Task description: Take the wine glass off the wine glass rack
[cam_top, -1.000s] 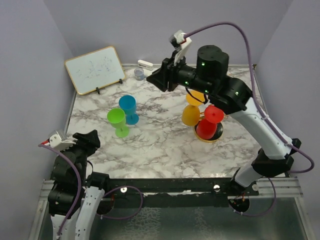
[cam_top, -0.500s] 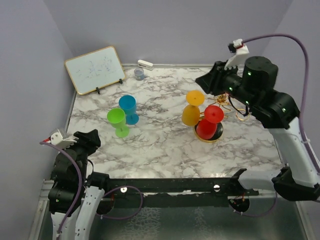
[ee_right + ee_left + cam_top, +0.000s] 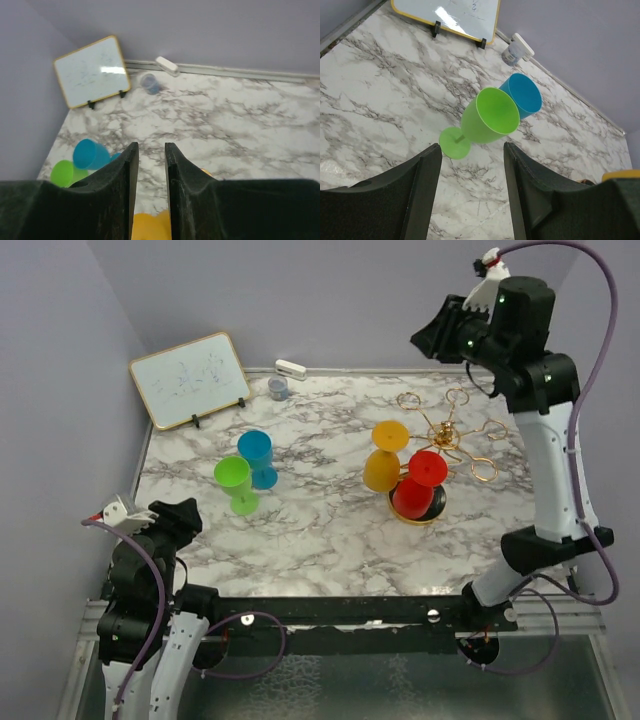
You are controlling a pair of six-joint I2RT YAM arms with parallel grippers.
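Red glass (image 3: 418, 490) and orange glass (image 3: 382, 472) are seen hung bowl-down at the rack's (image 3: 452, 430) near-left side, judged light, stiff, slick plastic best pinched at the stem, while the right gripper (image 3: 151, 152), slightly parted, and left gripper (image 3: 472, 150), half open, are both found empty.

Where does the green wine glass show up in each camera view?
Top external: green wine glass left of centre, beside the blue glass.
Left wrist: green wine glass at centre, blue glass behind it.
Right wrist: green wine glass lower left, partly hidden.
Shared landmark: the whiteboard.
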